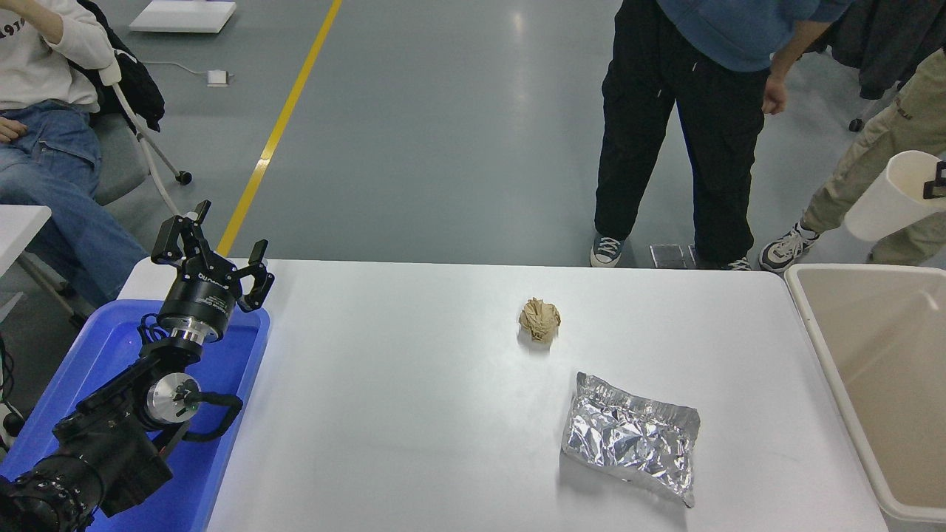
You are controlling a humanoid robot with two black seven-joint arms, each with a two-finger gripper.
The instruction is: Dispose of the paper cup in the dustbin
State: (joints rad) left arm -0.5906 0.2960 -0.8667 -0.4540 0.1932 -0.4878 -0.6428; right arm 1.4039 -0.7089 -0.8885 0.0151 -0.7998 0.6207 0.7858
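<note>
One paper cup (887,198), pinched by right pincer (937,185)

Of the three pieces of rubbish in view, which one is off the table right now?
The paper cup, tilted in the air above the dustbin; the crumpled brown paper ball and foil bag lie on the table.

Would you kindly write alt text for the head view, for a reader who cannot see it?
A paper cup, tilted, is held aloft at the right edge by the right gripper, above the far end of the beige dustbin. On the white table lie a crumpled brown paper ball and a silver foil bag; the left gripper is parked over a blue tray.
</note>
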